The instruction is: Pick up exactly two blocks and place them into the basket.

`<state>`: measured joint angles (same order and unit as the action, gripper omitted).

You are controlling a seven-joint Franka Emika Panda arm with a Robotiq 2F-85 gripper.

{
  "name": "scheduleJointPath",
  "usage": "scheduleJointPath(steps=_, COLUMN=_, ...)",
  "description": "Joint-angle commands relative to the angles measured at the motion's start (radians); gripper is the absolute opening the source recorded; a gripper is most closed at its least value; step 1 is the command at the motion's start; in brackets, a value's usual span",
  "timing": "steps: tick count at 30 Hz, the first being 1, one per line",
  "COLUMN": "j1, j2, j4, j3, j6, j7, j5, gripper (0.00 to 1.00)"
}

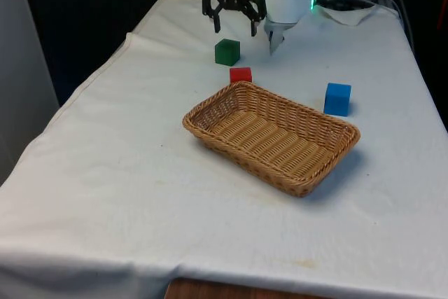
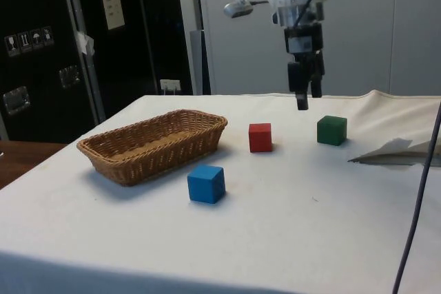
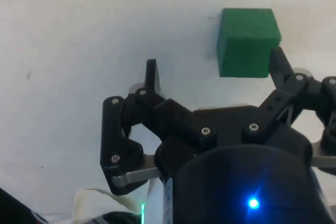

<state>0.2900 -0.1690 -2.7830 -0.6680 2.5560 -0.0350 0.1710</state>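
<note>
1. The black two-finger gripper (image 1: 234,24) hangs above the white cloth with its fingers spread wide apart, and nothing sits between them. It touches no block.
2. In the wrist view the gripper (image 3: 215,74) shows one fingertip (image 3: 152,74) over bare cloth, while the other overlaps the near corner of the green cube (image 3: 247,40). The cube lies on that finger's inner side, below the gap.
3. In the side view the gripper (image 2: 303,98) points straight down, clear of the table, with the small green cube (image 2: 332,130) resting on the cloth just beside and below it.
4. In the front view the green cube (image 1: 227,52) sits below the gripper, nearer the camera, on the front view's left of the arm.
5. A small red cube (image 1: 240,74) stands near the green one, just beside the far rim of the shallow woven wicker basket (image 1: 210,111).
6. A blue cube (image 1: 337,99) rests on the front view's right, close to the basket's far right rim and well apart from the other two blocks.
7. The basket holds no block; all three stand on the white tablecloth (image 1: 105,187).
</note>
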Motion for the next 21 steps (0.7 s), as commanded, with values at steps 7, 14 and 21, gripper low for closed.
scheduleJointPath(steps=7, j1=-0.022, j2=-0.016, j4=-0.041, j3=-0.056, j6=0.043, j7=0.005, j5=0.088, gripper=1.00)
scheduleJointPath(steps=14, j1=-0.016, j2=-0.020, j4=-0.087, j3=-0.092, j6=0.102, j7=0.004, j5=0.104, gripper=1.00)
scheduleJointPath(steps=21, j1=-0.007, j2=0.017, j4=-0.136, j3=-0.124, j6=0.190, j7=-0.010, j5=0.082, gripper=1.00)
